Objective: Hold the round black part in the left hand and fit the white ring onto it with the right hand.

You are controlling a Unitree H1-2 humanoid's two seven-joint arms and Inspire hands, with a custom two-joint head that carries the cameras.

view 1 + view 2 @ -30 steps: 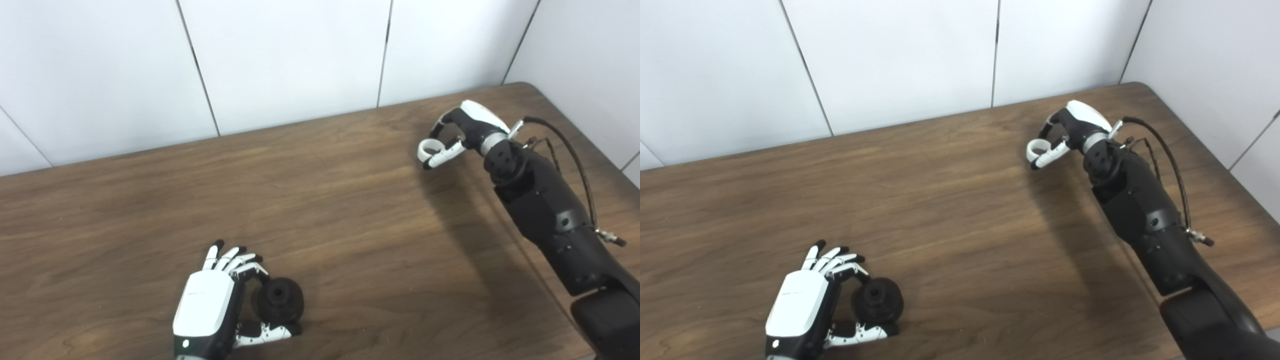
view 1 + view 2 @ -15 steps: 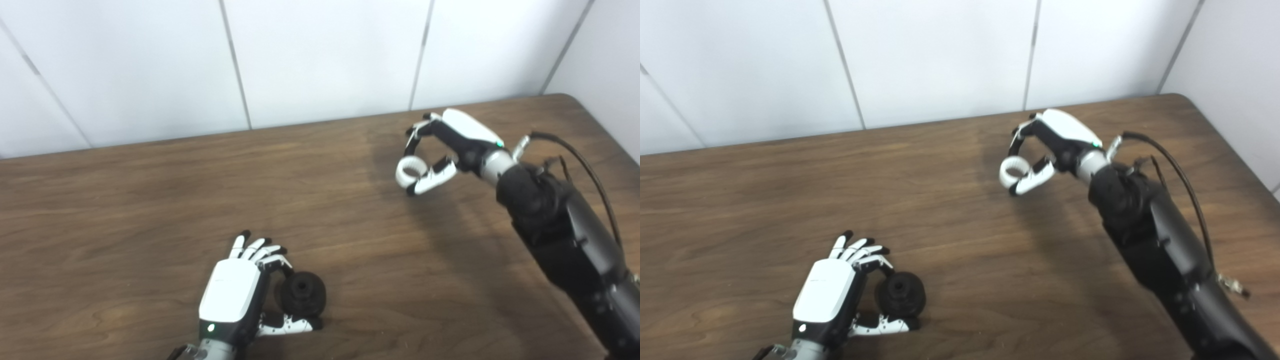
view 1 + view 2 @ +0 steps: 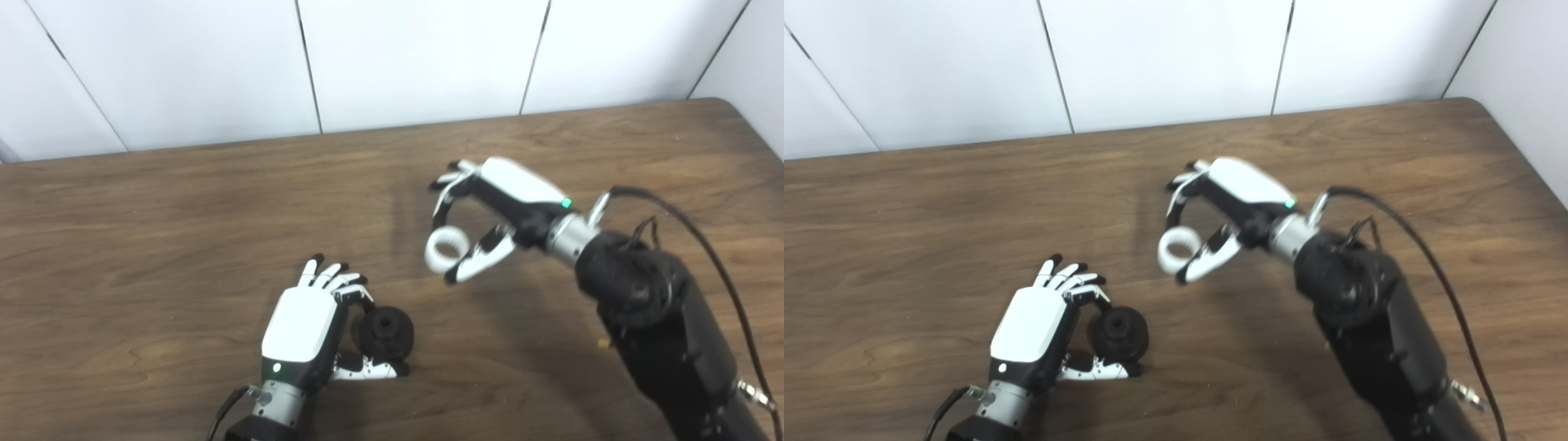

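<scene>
Both parts are gripped: the round black plastic part (image 3: 386, 332) by the left hand (image 3: 304, 323) low over the wooden table (image 3: 153, 245), hole exposed; the white ring (image 3: 446, 249) pinched above-right by the right hand (image 3: 490, 214), apart

I seem to be in a lab or test room: a plain wooden worktop (image 3: 184, 214) fills the lower frame, and bare white wall panels (image 3: 416, 55) with dark seams run across the top.
</scene>
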